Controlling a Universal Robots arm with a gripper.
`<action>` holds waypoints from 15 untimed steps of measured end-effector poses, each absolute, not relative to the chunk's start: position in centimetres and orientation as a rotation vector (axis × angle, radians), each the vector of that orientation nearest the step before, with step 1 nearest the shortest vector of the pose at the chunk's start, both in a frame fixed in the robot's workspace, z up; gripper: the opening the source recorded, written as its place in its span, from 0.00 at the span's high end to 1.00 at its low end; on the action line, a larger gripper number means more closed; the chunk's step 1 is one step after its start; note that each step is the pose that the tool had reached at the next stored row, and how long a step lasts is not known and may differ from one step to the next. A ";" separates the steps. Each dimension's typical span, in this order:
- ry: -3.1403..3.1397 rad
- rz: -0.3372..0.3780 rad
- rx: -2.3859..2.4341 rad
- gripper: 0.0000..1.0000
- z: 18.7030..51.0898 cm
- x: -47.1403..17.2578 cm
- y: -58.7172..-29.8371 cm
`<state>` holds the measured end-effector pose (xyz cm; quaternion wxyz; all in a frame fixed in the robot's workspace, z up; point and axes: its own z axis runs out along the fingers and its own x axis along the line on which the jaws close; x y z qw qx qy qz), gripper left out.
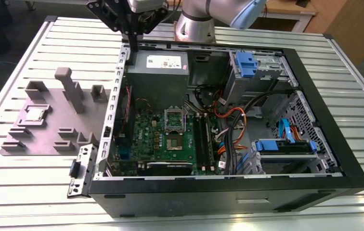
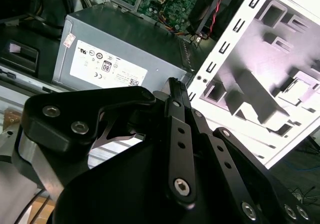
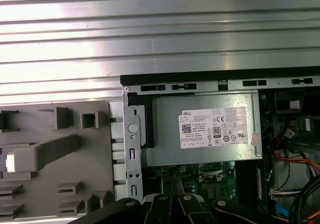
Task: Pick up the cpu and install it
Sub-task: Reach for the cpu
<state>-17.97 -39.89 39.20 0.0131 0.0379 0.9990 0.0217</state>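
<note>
- The cpu [image 1: 35, 114], a small flat square chip with a pale silver-grey metal top, lies face up in a shallow square seat on the grey plastic fixture plate [image 1: 47, 140]. The seat probably keeps it from sliding and presents it squarely for a grasp from above.
- Being square, it has no long axis. Its edges run roughly parallel to the plate's edges.
- It sits well away from the black-fingered gripper [image 1: 133, 33], below it and across the case wall, on the exterior view's left.
- The gripper points downward with its fingers [image 2: 172, 91] closed together and nothing between them.
- Just beneath the gripper are the grey metal power supply box [image 3: 200, 134] and the rim of the open black computer case [image 1: 233, 197].
- Farther from the gripper, inside the case, lies the green circuit board [image 1: 147, 137], the likely destination.
</note>
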 end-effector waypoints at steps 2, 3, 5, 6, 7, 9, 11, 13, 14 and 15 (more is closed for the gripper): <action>3.112 0.068 0.118 0.89 39.2 -18.0 -39.9; 3.112 0.068 0.118 0.89 39.2 -18.0 -39.9; 3.112 0.068 0.118 0.89 39.2 -18.1 -39.9; 3.113 0.068 0.118 0.89 39.2 -18.1 -39.9; 3.112 0.068 0.118 0.89 39.2 -18.1 -39.9; 3.112 0.068 0.118 0.89 39.2 -18.1 -39.9; 3.113 0.068 0.118 0.89 39.2 -18.2 -39.9; 3.112 0.068 0.118 0.89 39.2 -18.3 -39.9; 3.112 0.068 0.118 0.89 39.2 -18.3 -39.9; 3.113 0.068 0.118 0.89 39.2 -18.3 -39.9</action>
